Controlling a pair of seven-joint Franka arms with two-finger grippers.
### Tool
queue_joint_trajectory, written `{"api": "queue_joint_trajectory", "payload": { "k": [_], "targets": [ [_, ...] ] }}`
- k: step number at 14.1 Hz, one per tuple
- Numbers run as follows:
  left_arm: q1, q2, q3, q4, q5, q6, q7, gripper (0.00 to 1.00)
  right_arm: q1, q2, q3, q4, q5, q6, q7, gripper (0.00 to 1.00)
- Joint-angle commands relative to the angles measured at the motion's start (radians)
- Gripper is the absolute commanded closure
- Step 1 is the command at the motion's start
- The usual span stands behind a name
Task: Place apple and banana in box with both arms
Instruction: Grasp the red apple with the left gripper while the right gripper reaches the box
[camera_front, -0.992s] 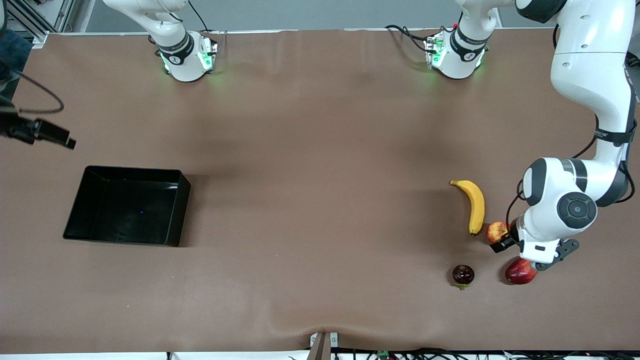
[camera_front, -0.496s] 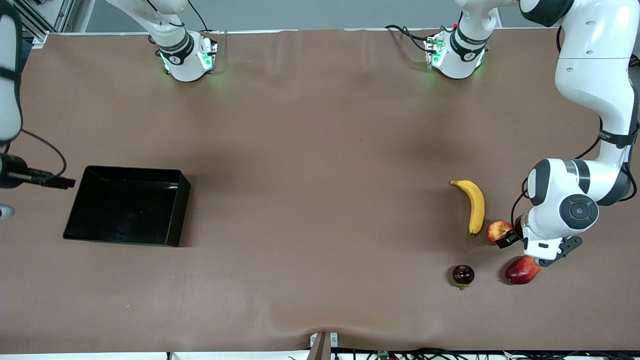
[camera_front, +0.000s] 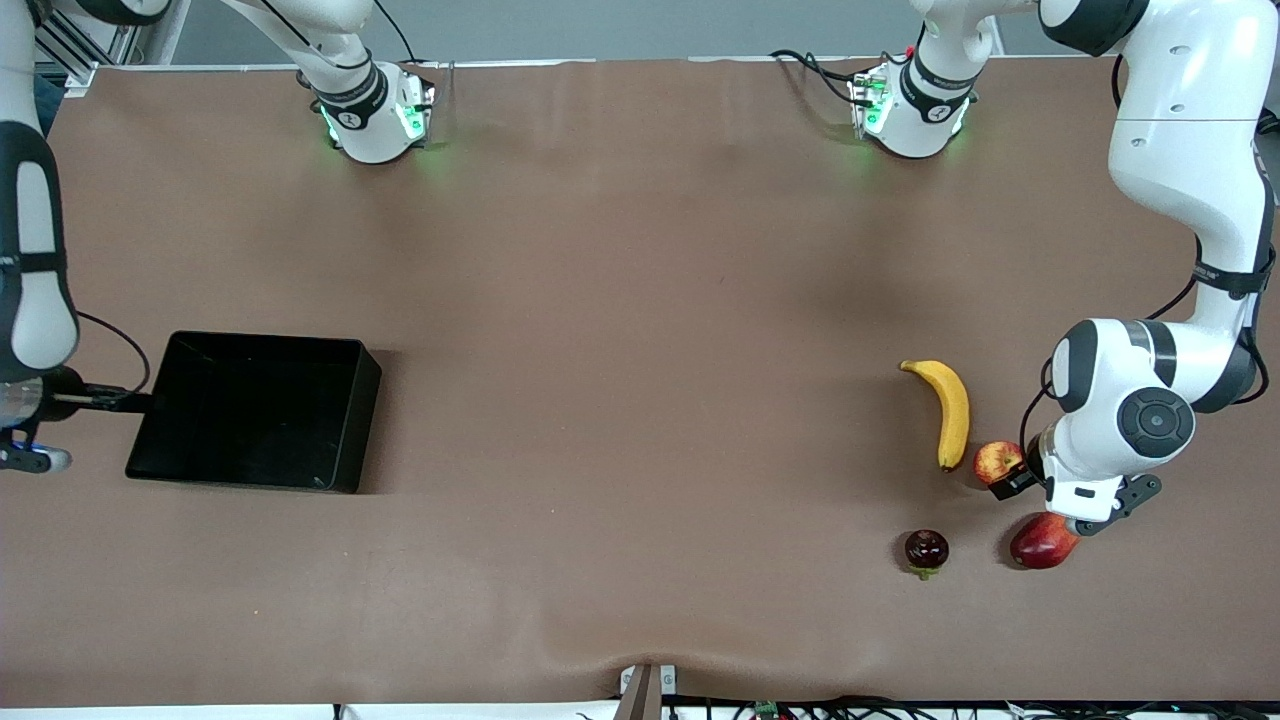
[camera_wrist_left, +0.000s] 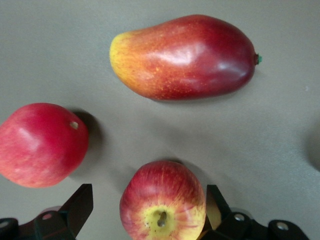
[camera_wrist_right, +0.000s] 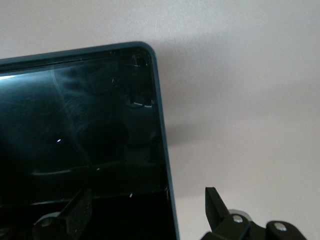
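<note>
The apple (camera_front: 996, 461), red with yellow streaks, lies on the table beside the nearer tip of the yellow banana (camera_front: 948, 412). My left gripper (camera_front: 1006, 472) is down at the apple. In the left wrist view its open fingers stand on either side of the apple (camera_wrist_left: 162, 202), one finger (camera_wrist_left: 216, 206) close against it and the other apart; the left gripper (camera_wrist_left: 150, 200) holds nothing. The black box (camera_front: 255, 410) sits toward the right arm's end. My right gripper (camera_front: 120, 401) is open at the box's end wall (camera_wrist_right: 162, 150), and its fingers (camera_wrist_right: 75, 210) straddle that wall.
An oblong red mango (camera_front: 1042, 541) lies nearer to the front camera than the apple, close under the left wrist; it also shows in the left wrist view (camera_wrist_left: 185, 57). A dark round fruit (camera_front: 926, 549) lies beside the mango, out of the left wrist view (camera_wrist_left: 42, 145).
The right arm has swung down along the table's end, bringing its gripper to the box's end wall. The left gripper shifted slightly and stays at the apple.
</note>
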Motion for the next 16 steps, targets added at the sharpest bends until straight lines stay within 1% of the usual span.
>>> {"api": "queue_joint_trajectory", "payload": {
  "k": [1,3,5,6,7,8,9,11,12,15,16],
  "targets": [
    [0.01,0.005,-0.007,0.001,-0.034,0.02,0.015,0.0,-0.033,0.051,0.017,0.006,-0.002,0.067,-0.081,0.0],
    [0.01,0.008,-0.005,-0.005,-0.037,0.02,0.02,0.0,-0.041,0.079,0.017,-0.019,0.0,0.14,-0.155,0.0],
    [0.011,0.014,-0.005,-0.006,-0.037,0.02,0.022,0.0,-0.041,0.082,0.019,-0.053,0.001,0.194,-0.174,0.0],
    [0.01,0.018,-0.005,-0.008,-0.037,0.02,0.022,0.0,-0.041,0.082,0.019,-0.056,0.007,0.2,-0.171,0.0],
    [0.01,0.026,-0.007,-0.008,-0.037,0.022,0.022,0.0,-0.041,0.082,0.019,-0.057,0.022,0.196,-0.171,0.34],
    [0.01,0.029,-0.007,-0.008,-0.037,0.022,0.022,0.0,-0.041,0.082,0.019,-0.057,0.041,0.191,-0.163,0.85],
    [0.01,0.034,-0.008,-0.008,-0.037,0.022,0.022,0.0,-0.039,0.082,0.019,-0.057,0.056,0.19,-0.162,1.0],
    [0.01,0.034,-0.008,-0.006,-0.058,0.022,0.021,0.0,-0.039,0.083,0.019,-0.059,0.061,0.188,-0.161,1.0],
    [0.011,0.032,-0.008,-0.006,-0.07,0.02,0.026,0.12,-0.038,0.083,0.019,-0.059,0.061,0.188,-0.161,1.0],
    [0.01,0.023,-0.01,-0.005,-0.075,0.01,0.034,0.89,-0.033,0.073,0.024,-0.053,0.061,0.188,-0.161,1.0],
    [0.008,0.017,-0.011,-0.005,-0.083,-0.003,0.034,1.0,-0.025,0.063,0.025,-0.05,0.062,0.187,-0.161,1.0]
  ]
}}
